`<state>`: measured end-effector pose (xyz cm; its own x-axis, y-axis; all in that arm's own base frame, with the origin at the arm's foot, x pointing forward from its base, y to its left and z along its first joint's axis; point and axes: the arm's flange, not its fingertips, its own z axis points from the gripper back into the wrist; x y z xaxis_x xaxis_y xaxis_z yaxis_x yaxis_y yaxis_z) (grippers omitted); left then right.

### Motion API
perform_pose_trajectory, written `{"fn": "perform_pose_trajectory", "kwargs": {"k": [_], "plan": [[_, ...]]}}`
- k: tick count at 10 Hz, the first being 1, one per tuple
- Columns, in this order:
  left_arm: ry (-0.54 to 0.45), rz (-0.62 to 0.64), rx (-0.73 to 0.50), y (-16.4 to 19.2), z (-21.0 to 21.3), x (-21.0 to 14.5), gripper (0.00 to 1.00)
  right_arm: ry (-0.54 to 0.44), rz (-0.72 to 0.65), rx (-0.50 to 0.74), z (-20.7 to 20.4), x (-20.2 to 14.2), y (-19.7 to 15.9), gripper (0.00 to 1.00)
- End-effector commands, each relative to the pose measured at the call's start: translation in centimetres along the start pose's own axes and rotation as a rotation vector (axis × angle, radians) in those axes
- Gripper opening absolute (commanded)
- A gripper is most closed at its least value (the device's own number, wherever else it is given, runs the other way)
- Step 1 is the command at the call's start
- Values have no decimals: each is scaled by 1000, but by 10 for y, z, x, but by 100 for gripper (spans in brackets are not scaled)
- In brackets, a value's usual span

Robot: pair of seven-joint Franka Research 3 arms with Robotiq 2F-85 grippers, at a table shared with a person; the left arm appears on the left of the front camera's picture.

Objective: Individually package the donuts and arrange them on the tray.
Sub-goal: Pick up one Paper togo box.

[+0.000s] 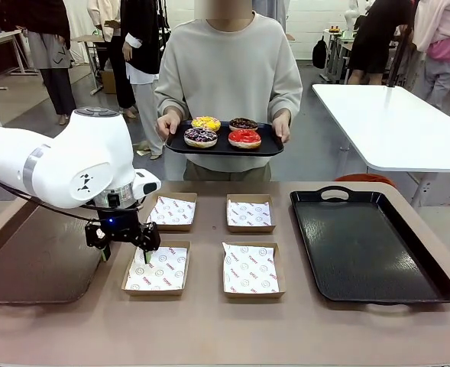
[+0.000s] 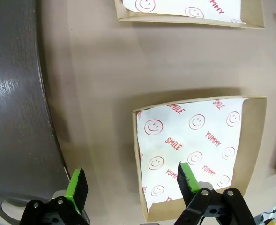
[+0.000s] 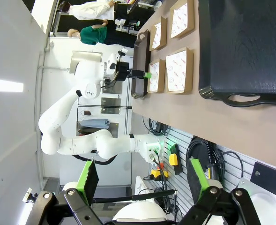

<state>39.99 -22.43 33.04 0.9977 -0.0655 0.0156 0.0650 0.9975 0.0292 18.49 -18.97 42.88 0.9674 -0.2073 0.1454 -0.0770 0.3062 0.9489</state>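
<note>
Across the table a person holds a small black tray (image 1: 223, 151) carrying four ring donuts: yellow-iced (image 1: 205, 122), chocolate brown (image 1: 243, 123), dark purple with sprinkles (image 1: 200, 137) and glossy red (image 1: 244, 138). My left gripper (image 1: 125, 248) hangs open just above the left edge of the near-left cardboard box (image 1: 156, 292). In the left wrist view this gripper (image 2: 132, 183) straddles that box's rim (image 2: 255, 140), one green pad (image 2: 187, 176) over the smiley-print paper. My right gripper (image 3: 144, 178) is open and holds nothing, off beyond the table's edge.
Three more paper-lined boxes lie on the brown table: far left (image 1: 171, 212), far right (image 1: 250, 213) and near right (image 1: 250, 269). A large black tray (image 1: 370, 245) sits bare on the right. A dark tray (image 1: 33, 260) lies at the left.
</note>
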Motion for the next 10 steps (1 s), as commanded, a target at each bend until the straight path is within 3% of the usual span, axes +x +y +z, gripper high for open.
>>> {"fn": "perform_pose_trajectory", "kwargs": {"k": [1, 3, 4, 5, 6, 8, 9, 10], "plan": [[-3, 39, 23, -4, -10, 12, 100, -9, 17, 20, 0, 1, 0, 100], [-10, 47, -3, -4, -13, 15, 100, -9, 17, 20, 0, 1, 0, 100], [-12, 44, -8, -4, -12, 15, 42, -9, 17, 20, 0, 1, 0, 100], [-11, 45, -8, -4, -10, 14, 42, -9, 17, 20, 0, 1, 0, 100], [-10, 47, -6, -3, -9, 14, 0, -9, 17, 20, 0, 1, 0, 100], [1, 57, -9, -4, -10, 15, 0, -9, 17, 20, 0, 1, 0, 100], [5, 58, -11, -4, -10, 16, 16, -9, 17, 20, 0, 1, 0, 100], [8, 62, -15, -4, -10, 16, 7, -9, 17, 20, 0, 1, 0, 100]]}}
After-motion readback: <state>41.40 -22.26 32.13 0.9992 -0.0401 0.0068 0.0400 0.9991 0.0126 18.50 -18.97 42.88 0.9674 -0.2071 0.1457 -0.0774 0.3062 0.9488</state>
